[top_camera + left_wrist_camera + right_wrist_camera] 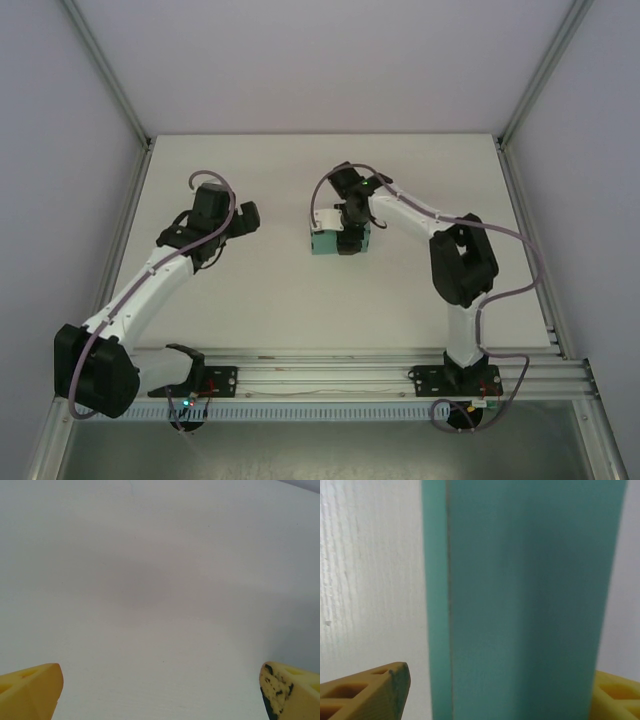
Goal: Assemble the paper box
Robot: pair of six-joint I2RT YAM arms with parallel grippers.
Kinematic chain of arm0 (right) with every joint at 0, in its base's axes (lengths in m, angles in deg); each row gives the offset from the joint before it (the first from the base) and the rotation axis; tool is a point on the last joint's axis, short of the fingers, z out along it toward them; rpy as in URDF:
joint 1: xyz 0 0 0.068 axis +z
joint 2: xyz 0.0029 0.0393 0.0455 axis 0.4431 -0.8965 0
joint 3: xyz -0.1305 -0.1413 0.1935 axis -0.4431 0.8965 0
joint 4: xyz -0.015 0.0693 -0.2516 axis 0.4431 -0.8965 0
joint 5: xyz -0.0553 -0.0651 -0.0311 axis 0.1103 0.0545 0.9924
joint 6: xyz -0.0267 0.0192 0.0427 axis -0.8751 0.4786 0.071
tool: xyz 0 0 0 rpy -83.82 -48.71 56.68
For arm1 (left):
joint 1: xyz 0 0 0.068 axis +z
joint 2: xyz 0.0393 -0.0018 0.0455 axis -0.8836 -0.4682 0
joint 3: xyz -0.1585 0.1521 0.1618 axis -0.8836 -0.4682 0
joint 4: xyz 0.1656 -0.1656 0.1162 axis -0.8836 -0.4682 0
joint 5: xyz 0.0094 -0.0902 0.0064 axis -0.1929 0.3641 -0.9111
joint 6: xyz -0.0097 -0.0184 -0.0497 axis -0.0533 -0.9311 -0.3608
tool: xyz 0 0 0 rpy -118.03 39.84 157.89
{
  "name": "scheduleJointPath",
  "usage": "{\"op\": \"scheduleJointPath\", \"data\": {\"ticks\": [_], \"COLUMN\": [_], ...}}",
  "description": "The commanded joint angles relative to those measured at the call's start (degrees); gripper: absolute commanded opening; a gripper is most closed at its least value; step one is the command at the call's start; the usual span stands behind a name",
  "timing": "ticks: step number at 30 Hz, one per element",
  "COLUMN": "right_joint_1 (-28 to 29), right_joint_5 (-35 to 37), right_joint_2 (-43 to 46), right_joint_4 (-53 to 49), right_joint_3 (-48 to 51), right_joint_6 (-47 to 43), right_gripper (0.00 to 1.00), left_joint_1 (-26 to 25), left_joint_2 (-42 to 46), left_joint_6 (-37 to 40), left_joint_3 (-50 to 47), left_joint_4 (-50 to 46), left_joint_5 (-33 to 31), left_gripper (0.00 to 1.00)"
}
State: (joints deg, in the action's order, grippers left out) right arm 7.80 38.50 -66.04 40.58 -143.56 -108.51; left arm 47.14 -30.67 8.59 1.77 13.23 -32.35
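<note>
Teal-green paper box (pixel 323 244) already folded, at middle of table (pixel 300 320), toward far edge. Straddled by right gripper (pixel 350 238), jaws apart, not clamped. Left gripper (pixel 248 215) spread wide, idle. Seems nearly done; final pressing perhaps left.

A lab robot cell: white table (pixel 300 310) enclosed by aluminium-framed panels (pixel 330 60).

**Tally at the table**

Paper box (pixel 326 245): one, teal-green.
Arms: two, namely left arm (pixel 150 285) and right arm (pixel 455 265).
Pincers: two, namely left pincer (pixel 160 680) and right pincer (pixel 350 236).
Yellow fingers (pixel 30 690): four, a pair in each wrist view.
Table (pixel 300 310): one, white.
Mounting rail (pixel 330 375) along the near edge: one.
Frame posts (pixel 108 70) at the far corners: two.
</note>
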Motion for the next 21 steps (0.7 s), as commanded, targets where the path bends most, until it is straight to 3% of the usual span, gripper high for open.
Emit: {"op": "scheduleJointPath", "data": {"ticks": [1, 10, 14, 21], "right_joint_1": [0.7, 2.0, 2.2, 2.9], "right_joint_5": [5.4, 16.7, 19.4, 27.2], "right_joint_2": [-0.1, 0.0, 0.6, 1.8], "right_joint_4": [1.8, 13.3, 16.3, 32.9], "right_joint_3": [0.7, 6.0, 6.6, 13.4], "right_joint_6": [2.3, 4.9, 6.0, 4.6], "right_gripper": [0.72, 0.49, 0.47, 0.49], "left_joint_1": [0.5, 0.7, 0.6, 0.7], "left_joint_2": [1.0, 2.8, 4.0, 6.0], "left_joint_6": [-1.2, -1.5, -1.6, -2.0], "left_joint_3": [-1.2, -2.8, -3.8, -5.1], "left_joint_4": [-0.5, -0.3, -0.4, -0.4], "left_joint_5": [-1.3, -1.1, -1.0, -1.1], "left_gripper": [1.0, 1.0, 1.0, 1.0]}}
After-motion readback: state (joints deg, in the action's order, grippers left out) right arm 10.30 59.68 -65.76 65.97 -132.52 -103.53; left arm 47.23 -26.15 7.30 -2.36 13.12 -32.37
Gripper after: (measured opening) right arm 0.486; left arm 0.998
